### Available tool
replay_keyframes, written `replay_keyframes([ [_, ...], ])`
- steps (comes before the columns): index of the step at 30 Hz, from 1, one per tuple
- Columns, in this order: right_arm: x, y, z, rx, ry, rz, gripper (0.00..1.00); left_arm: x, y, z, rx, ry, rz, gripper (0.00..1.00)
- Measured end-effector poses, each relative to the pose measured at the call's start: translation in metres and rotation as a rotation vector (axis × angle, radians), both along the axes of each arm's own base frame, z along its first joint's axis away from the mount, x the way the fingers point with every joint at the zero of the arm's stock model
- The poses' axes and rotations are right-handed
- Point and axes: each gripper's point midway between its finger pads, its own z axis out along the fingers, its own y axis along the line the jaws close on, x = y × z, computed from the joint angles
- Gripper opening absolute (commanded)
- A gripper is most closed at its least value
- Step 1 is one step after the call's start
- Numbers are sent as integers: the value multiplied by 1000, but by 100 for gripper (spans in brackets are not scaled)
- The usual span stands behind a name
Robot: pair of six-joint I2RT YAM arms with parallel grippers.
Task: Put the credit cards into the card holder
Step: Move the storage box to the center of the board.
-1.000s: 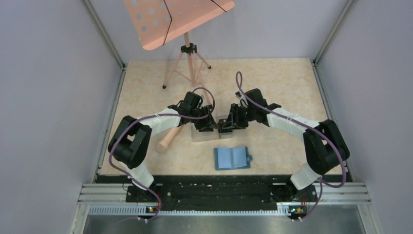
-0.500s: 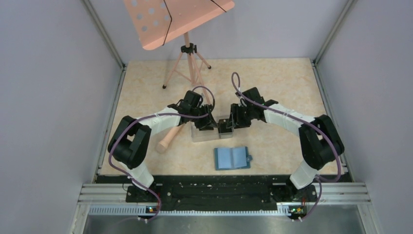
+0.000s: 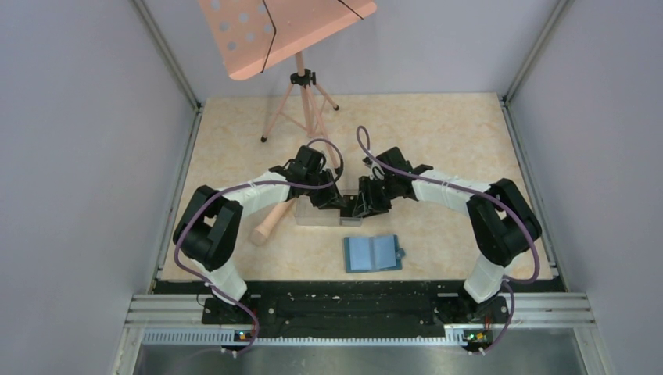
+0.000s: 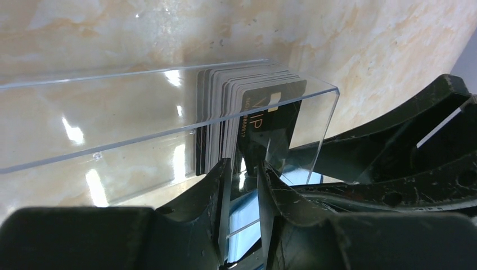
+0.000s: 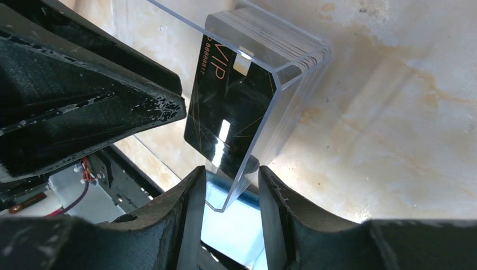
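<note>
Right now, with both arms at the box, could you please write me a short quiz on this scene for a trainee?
1. True or false: the small teal bifold wallet lies open.
2. Where do the thin black rectangular cards stand? A: in the clear rectangular plastic box; B: in the wallet; C: loose beside the box.
3. Which word is printed on the front card?
Key: 1 true; 2 A; 3 VIP.
</note>
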Motion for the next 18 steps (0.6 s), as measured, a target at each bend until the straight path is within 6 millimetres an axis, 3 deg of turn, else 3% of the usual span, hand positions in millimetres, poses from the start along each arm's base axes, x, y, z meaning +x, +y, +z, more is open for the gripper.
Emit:
replay_keyframes([
  [5, 0, 2, 1, 11, 2, -2, 40, -2, 3, -4, 22, 11, 6, 26],
  [7, -1, 1, 1, 15, -4, -3, 37, -2, 4, -5, 30, 14, 5, 13],
  [9, -1, 1, 3, 18, -7, -4, 33, -1, 1, -7, 35, 16, 0, 8],
  [18, -1, -2, 1, 9, -10, -12, 20, 0, 0, -11, 81, 19, -18, 5],
])
